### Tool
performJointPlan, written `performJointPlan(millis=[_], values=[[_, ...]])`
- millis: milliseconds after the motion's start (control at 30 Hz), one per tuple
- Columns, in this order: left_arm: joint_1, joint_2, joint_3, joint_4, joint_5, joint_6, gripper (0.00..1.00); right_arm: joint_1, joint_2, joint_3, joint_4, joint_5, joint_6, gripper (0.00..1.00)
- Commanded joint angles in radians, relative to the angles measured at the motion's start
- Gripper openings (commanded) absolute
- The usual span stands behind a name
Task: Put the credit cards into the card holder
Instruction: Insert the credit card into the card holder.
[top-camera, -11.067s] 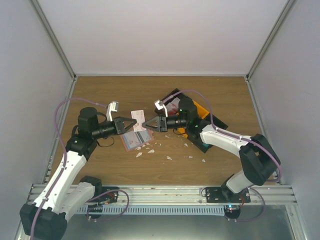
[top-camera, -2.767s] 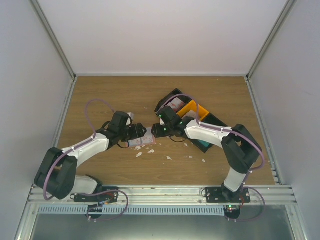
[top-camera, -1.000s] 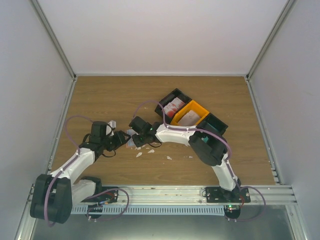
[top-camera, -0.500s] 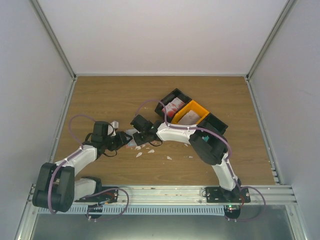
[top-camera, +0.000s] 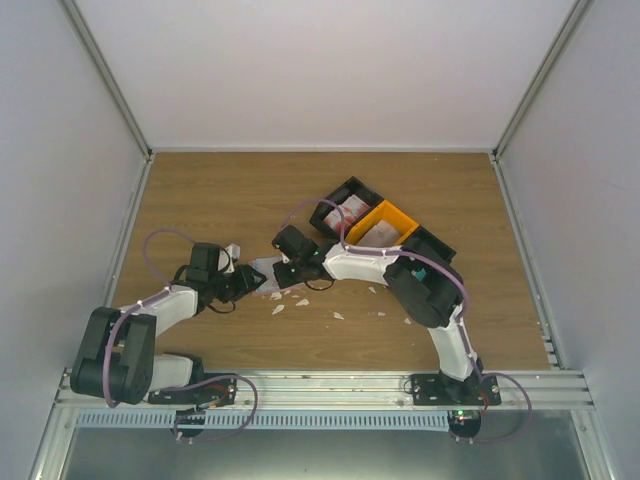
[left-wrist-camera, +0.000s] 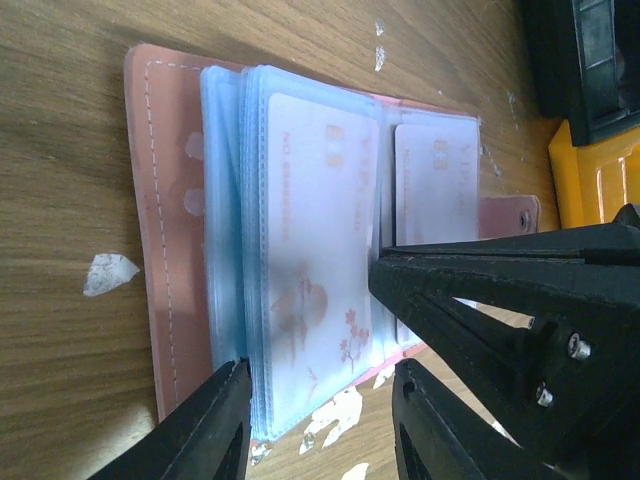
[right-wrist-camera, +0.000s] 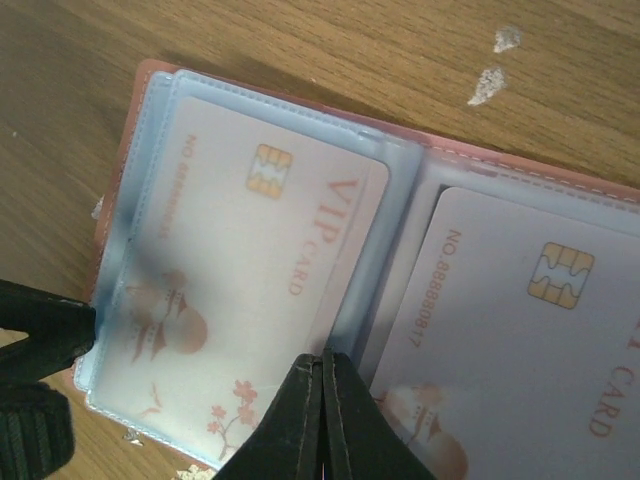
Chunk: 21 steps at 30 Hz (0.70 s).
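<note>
Wood-grain table (top-camera: 230, 190) enclosed on three sides by plain white walls (top-camera: 320, 70). Metal rail (top-camera: 330, 385) along near edge. Lighting even.

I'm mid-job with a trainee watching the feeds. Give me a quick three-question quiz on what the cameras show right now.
1. True or false: the card holder lies folded shut on the table.
2. The right end effector has its fingers: A) spread wide, B) closed together, C) out of view.
3. In the right wrist view, how many cards show a gold chip through the sleeves?

Key: 1 false, it lies open. 2 B. 3 two.
</note>
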Motion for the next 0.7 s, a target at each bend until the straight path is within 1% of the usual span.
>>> performJointPlan(millis=[0,133,667], values=[[0.005,0.016,0.008,0.063,0.006,0.027,0.42,-0.03,-0.006,-0.066,-0.007,-0.074,0.018,0.0],[0.005,0.027,0.01,0.076,0.009,0.031,0.41,-0.047,-0.02,-0.096,0.025,-0.114,0.024,0.01],[0.005,0.006,0.021,0.075,0.025,0.034,0.37,-0.055,-0.023,-0.111,0.034,-0.121,0.026,0.01]])
